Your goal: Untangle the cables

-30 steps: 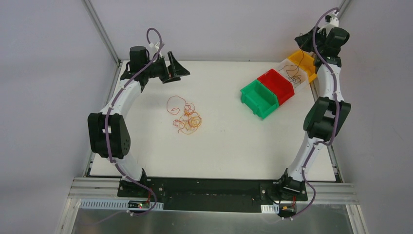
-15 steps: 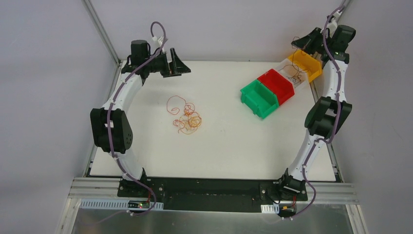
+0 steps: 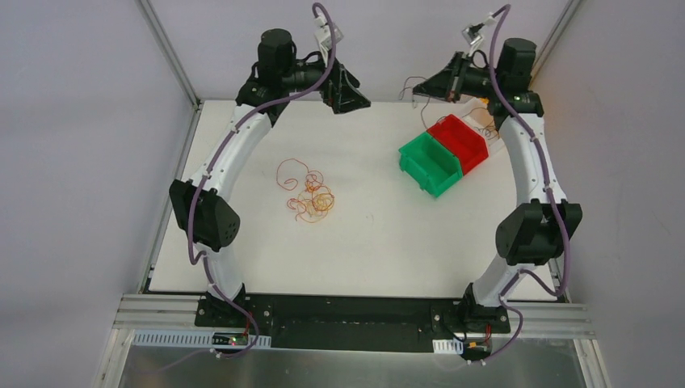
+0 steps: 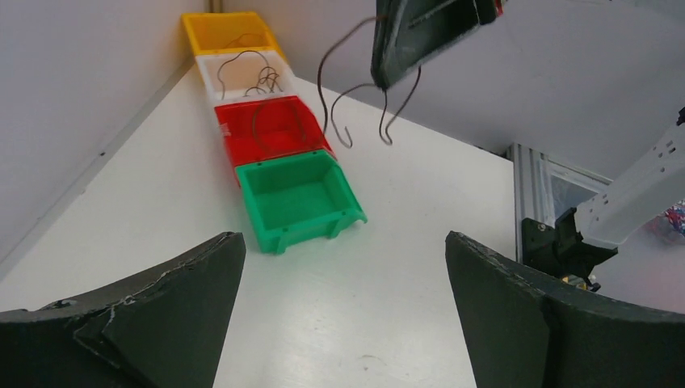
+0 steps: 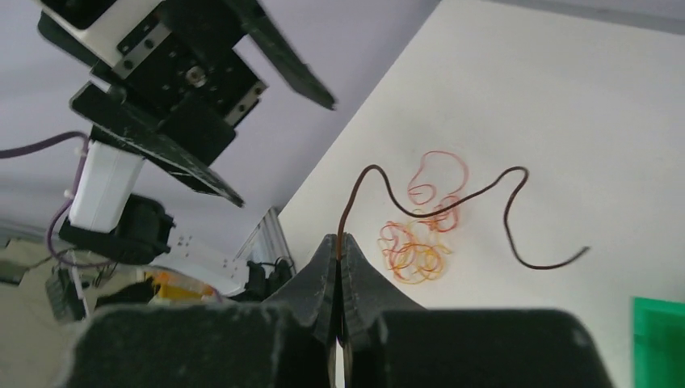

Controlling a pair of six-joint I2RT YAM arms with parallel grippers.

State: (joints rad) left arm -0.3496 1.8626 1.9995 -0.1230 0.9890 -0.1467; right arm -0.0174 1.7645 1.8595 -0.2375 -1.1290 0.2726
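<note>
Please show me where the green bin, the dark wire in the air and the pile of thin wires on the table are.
green bin (image 4: 299, 198), left wrist view, its bare floor.
dark wire (image 5: 372, 168), right wrist view, its upper bend.
pile of wires (image 3: 313, 200), top view, the dense middle.

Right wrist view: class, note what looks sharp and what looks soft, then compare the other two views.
Right wrist: near right fingers soft, brown cable crisp. Left wrist: left fingers dark and underexposed, green bin clear. Top external: even light, cable tangle barely resolved.

cables (image 3: 309, 194) too fine to separate, green bin (image 5: 658, 339) cut off
</note>
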